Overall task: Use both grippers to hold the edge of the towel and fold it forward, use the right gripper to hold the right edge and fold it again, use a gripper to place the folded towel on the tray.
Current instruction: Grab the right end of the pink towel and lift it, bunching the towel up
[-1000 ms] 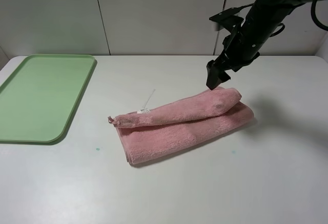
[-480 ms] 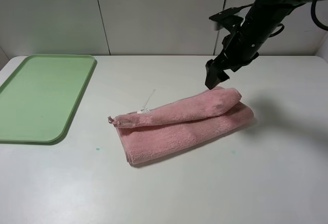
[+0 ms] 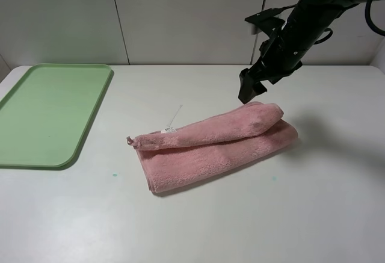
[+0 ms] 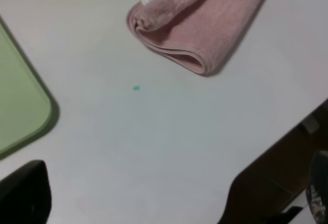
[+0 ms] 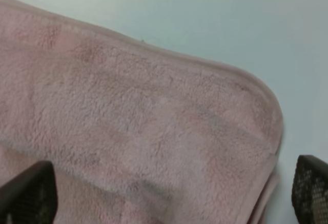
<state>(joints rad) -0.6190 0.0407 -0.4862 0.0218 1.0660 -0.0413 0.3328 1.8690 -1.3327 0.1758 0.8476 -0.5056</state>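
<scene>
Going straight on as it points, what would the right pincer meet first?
Probably the towel, near its right end: the open right pincer points down at it, pink cloth filling its wrist view.

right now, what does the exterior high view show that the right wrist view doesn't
Only the exterior high view shows the tray, the towel's whole folded shape and the right gripper open by its right end. Only the right wrist view shows the stitched hem close up, between the gripper's fingertips. Both show the pink towel on the white table.
</scene>
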